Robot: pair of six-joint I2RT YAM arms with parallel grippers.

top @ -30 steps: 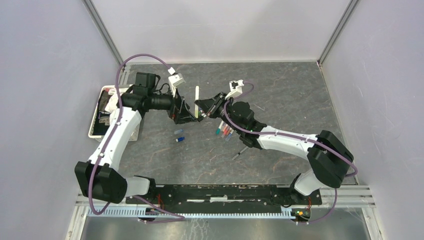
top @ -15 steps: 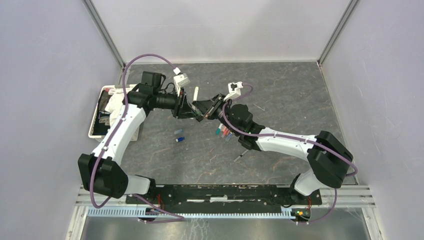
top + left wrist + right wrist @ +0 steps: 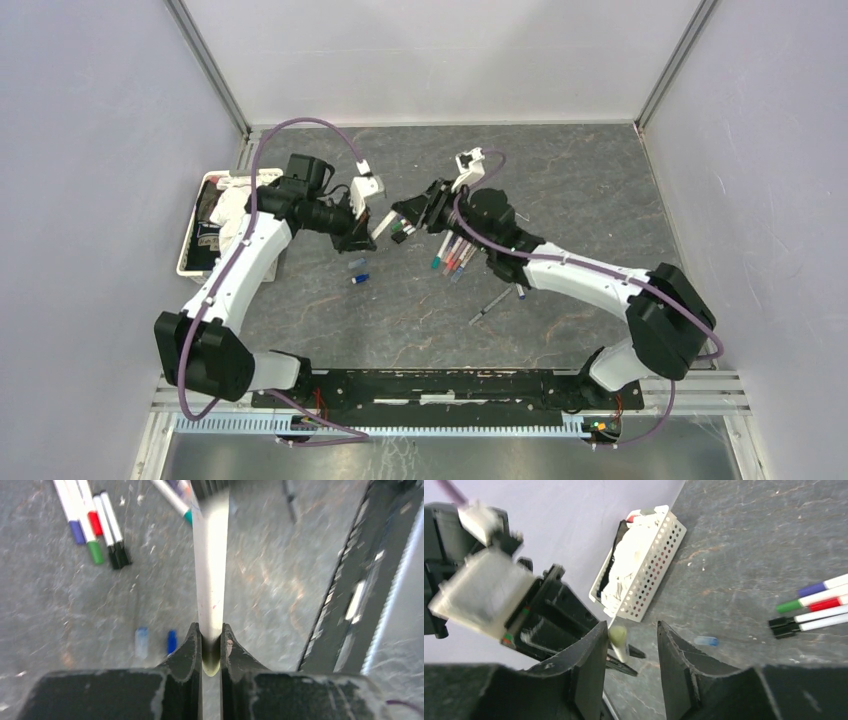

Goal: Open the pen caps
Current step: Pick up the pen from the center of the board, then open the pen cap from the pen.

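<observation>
The yellow cap point(image 3: 618, 635) sits on the end of a white pen point(image 3: 210, 570) held in the air between the two arms, above the table point(image 3: 580, 180). The left gripper point(image 3: 211, 630) is clenched on the barrel, its fingers pressed against both sides, so the pen is steadied for a pull from the other end. The right gripper point(image 3: 630, 630) has its fingers spread, one on each side of the yellow cap and touching neither side. It is opening and letting go of the pen, whose cap I judge is not yet off.

On the table under the right arm lie the other pens point(image 3: 452, 258) in a loose bunch, with coloured ends in green, red, blue and black. Two loose blue caps point(image 3: 171, 641) lie side by side nearer the left arm, well apart from that bunch.

At the left edge stands a white basket point(image 3: 659, 560) with holes in its walls. It holds a crumpled white mass, paper or cloth I cannot tell which, with something dark along one side and a red bit at the far end.
</observation>
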